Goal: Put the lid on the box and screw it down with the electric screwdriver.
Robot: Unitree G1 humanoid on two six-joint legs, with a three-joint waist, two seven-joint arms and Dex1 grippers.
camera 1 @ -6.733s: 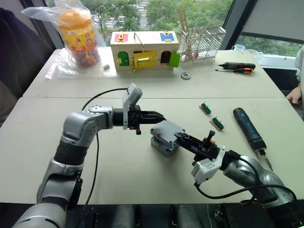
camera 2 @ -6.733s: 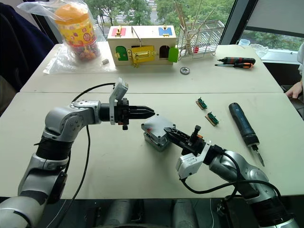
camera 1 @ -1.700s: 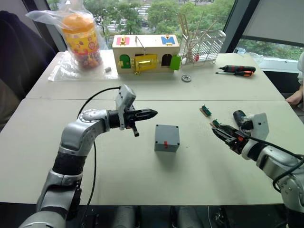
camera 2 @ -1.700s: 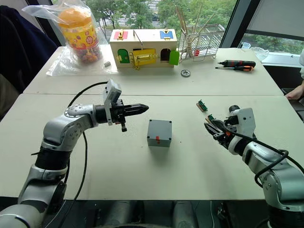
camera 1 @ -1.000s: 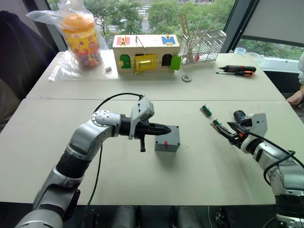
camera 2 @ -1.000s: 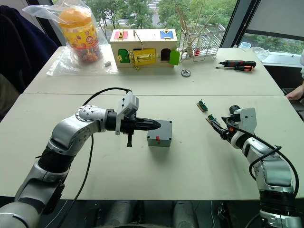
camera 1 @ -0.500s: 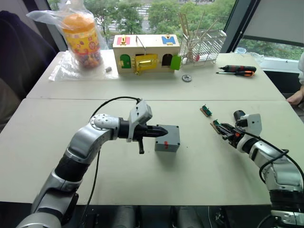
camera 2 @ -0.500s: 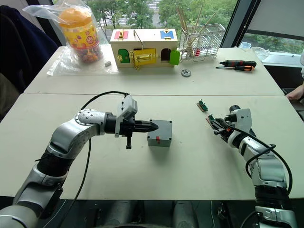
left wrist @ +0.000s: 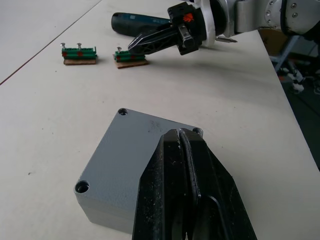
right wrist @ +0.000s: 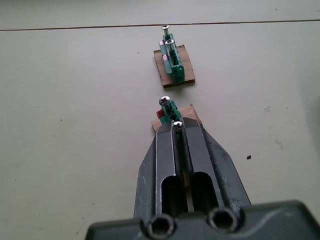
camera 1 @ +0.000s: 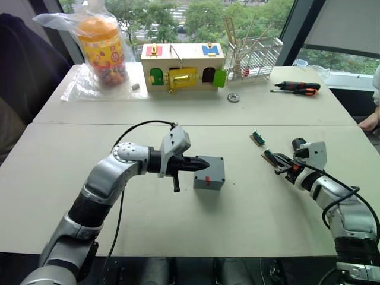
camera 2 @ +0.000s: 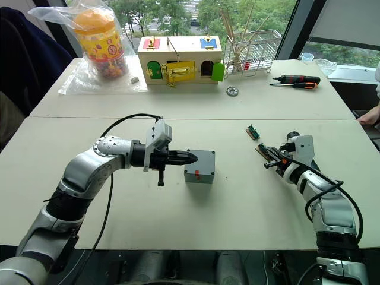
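Lidded box [camera 1: 209,173] mid-surface, the left end effector [camera 1: 204,163] pressed shut and empty over its lid, and the right end effector [right wrist: 178,125] pinching a screw [right wrist: 177,123] on a green holder [right wrist: 170,107]; lifting could drag the holder or drop the screw.

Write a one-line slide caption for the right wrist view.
Right gripper closed on a screw at the nearer green screw holder; a second holder sits beyond.

Head stereo pair: high, facing forward-down over beige table [camera 1: 249,219]. Left wrist cam: close above small grey plastic box [left wrist: 130,170], facing across table. Right wrist cam: low near table's right edge. Both wrist views share green terminal blocks on wood chips [right wrist: 172,67].
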